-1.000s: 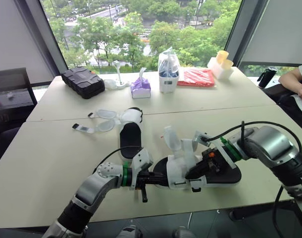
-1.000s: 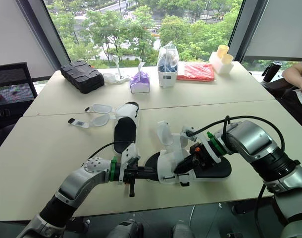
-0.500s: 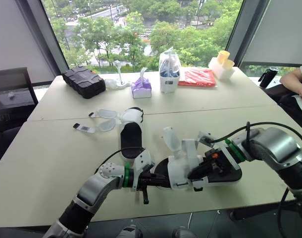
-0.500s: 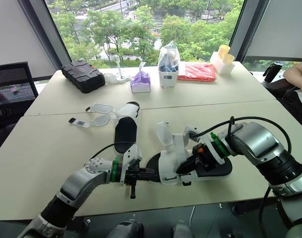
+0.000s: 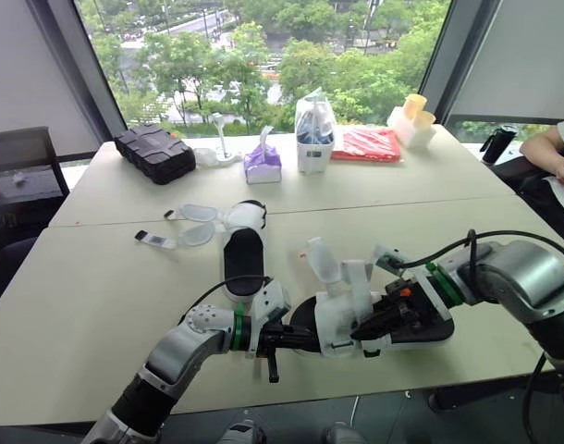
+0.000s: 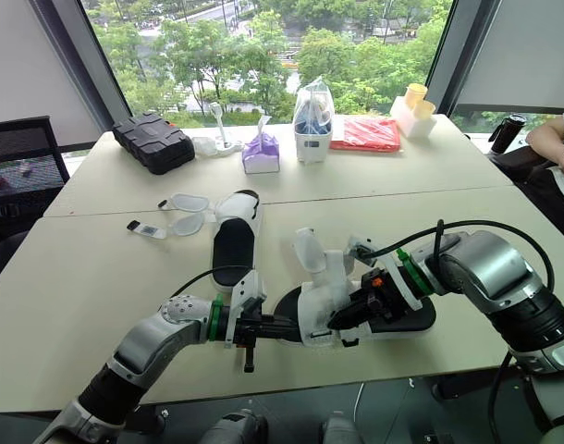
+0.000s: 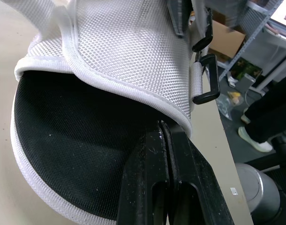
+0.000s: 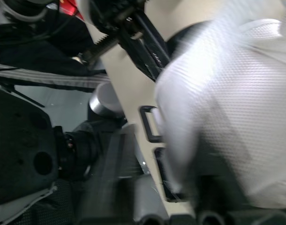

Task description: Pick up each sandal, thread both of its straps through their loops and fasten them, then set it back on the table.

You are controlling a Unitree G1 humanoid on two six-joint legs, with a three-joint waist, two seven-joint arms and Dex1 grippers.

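1. Landmark: flat sandal (image 5: 244, 252), black insole up on the counter (image 5: 97, 305), its white straps (image 5: 197, 224) undone and splayed to its left.
2. Worked sandal (image 5: 336, 319) sits on the counter just right of the flat sandal and nearer the robot, close to the counter's near edge. Black sole, white mesh upper.
3. Left gripper (image 5: 299, 339) is at the end of the worked sandal that faces the flat sandal. In the left wrist view its jaws are pressed together, tips touching the white mesh rim above the black insole. Nothing is pinched between them.
4. Right gripper (image 5: 373, 326) is on the worked sandal's far side from the flat sandal, buried against the mesh upper, over the sole. Jaw state: partly open; cannot tell whether they are moving.
5. One strap (image 5: 321, 261) of the worked sandal stands up loose, unfastened.
6. Black loops (image 7: 206, 79) hang at the mesh's edge, nothing threaded through them.
7. Black case (image 5: 154, 153) is beyond the flat sandal and left; purple tissue pack (image 5: 263, 162) is straight beyond it; red packet (image 5: 367, 143) is beyond and right.
8. A person's arm (image 5: 550, 143) shows far right of the flat sandal, past the counter.
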